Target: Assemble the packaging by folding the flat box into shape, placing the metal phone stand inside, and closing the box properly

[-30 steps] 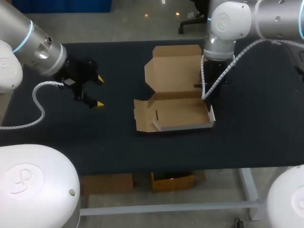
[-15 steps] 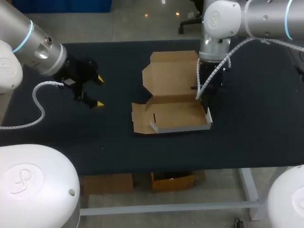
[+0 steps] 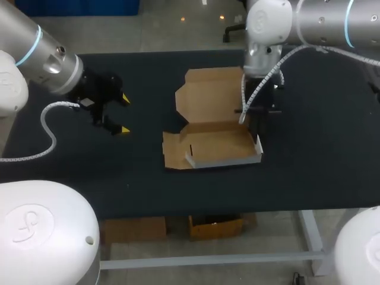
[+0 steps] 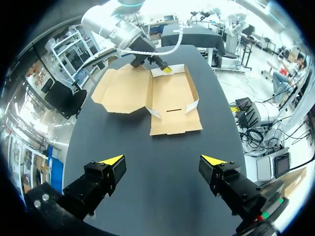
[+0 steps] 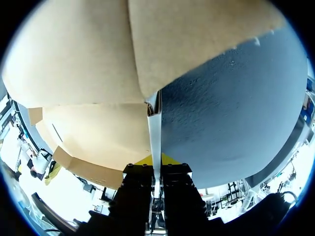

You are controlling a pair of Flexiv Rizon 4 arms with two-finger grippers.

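One black table carries the half-folded box at its middle, lid flat on the far side. Our right gripper is clamped on the box's thin right wall. Our left gripper hangs open, well to the left. We judge the wall should be raised squarely, without dragging the base. No phone stand shows.

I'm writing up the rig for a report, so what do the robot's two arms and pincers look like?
The left arm and right arm are rounded silver-grey tubes with a light blue ring at the joints. A white coiled cable runs to each. The left pincer and right pincer are black with yellow tips.
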